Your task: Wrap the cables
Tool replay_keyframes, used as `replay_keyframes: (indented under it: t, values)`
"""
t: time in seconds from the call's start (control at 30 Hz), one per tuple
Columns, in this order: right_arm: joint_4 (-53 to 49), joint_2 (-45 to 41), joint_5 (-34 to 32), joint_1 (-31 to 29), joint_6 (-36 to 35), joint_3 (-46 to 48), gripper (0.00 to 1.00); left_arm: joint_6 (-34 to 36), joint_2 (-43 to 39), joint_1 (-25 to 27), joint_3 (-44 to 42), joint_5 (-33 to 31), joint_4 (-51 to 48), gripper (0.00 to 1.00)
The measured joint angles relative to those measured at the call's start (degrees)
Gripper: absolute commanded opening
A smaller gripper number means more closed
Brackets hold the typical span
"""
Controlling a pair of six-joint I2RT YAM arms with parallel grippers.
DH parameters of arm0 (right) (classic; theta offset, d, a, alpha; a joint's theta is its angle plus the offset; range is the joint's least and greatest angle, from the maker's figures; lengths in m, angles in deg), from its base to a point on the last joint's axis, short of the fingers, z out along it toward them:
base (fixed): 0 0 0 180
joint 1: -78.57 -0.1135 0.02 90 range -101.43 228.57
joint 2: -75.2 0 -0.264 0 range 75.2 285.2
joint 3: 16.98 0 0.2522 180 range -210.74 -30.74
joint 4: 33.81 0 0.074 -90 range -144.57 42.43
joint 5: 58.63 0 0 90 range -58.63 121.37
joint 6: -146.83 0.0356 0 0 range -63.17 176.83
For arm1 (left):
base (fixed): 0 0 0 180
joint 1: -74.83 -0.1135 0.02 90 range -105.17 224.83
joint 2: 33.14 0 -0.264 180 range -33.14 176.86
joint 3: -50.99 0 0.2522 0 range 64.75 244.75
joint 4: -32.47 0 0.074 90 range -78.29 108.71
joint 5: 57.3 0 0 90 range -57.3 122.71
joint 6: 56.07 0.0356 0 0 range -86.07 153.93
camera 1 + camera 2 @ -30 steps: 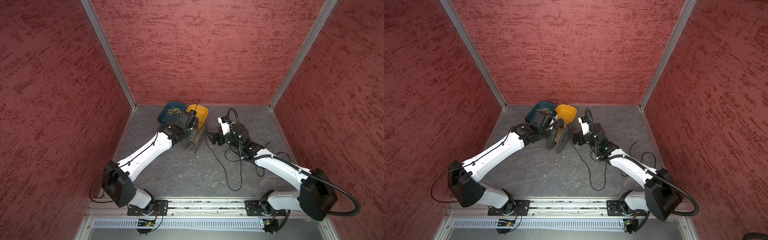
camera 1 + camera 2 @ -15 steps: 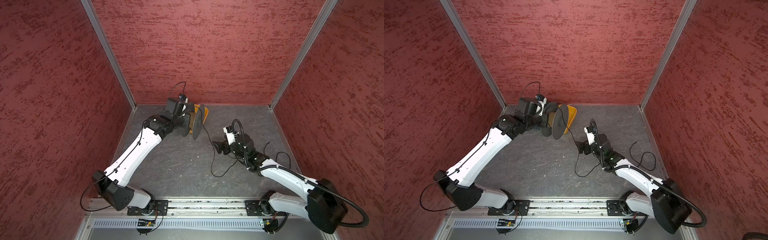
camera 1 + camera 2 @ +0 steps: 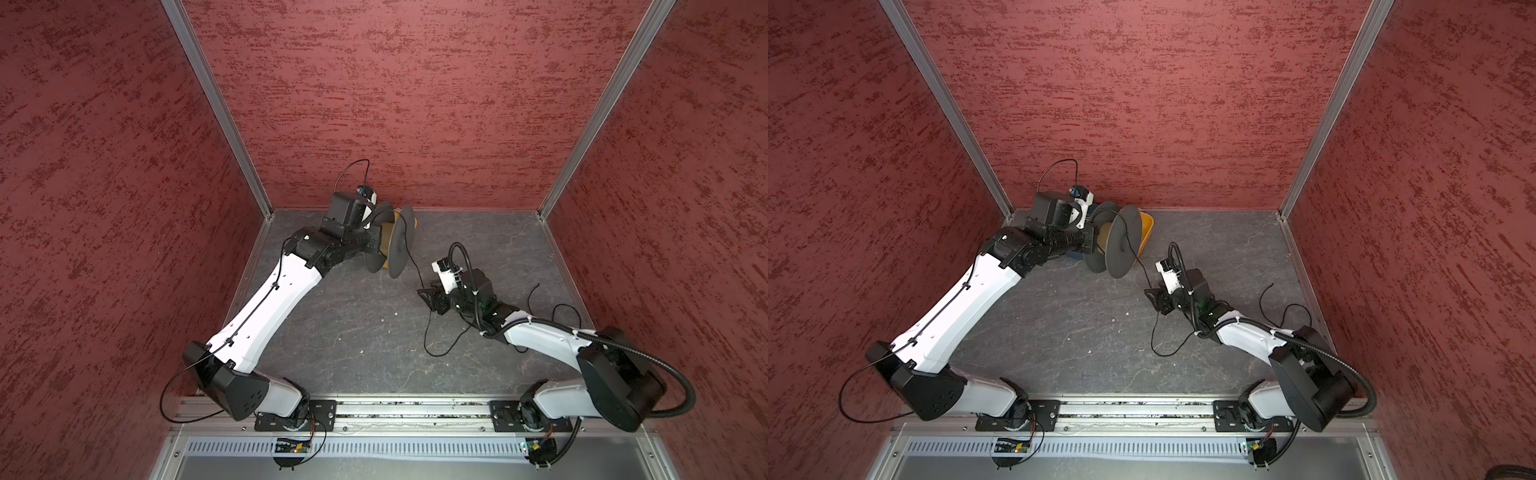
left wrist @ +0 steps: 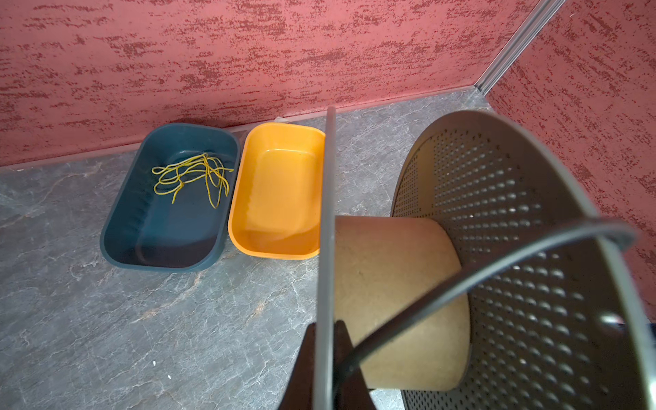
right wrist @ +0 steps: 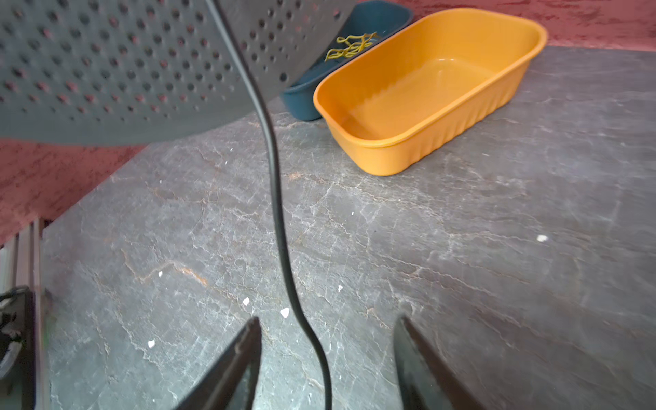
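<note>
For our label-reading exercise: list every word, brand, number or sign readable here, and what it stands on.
None can be read.
The spool, the orange tub, the blue tub and the robot arms show no writing.
Any marks on the small circuit boards under the front rail are too small to tell.

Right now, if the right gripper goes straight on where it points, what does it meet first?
The black cable, which runs between the parted fingers of the right gripper. Beyond it, likely the perforated flange of the spool or the tabletop; depth is unclear.
</note>
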Motion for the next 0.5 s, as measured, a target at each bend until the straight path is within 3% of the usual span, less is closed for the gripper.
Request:
replay_keyframes:
  t: [0.23,0.5]
  values:
    - [4.1,1.9,1.2,0.1,3.0,0.3,0.0,-0.7,0.0,-1.3,0.0,0.7,-1.0,0.0]
    - [3.1,2.4,-0.6,2.4,8.0,0.1,0.0,-0.9,0.0,-3.1,-0.2,3.7,-1.4,0.0]
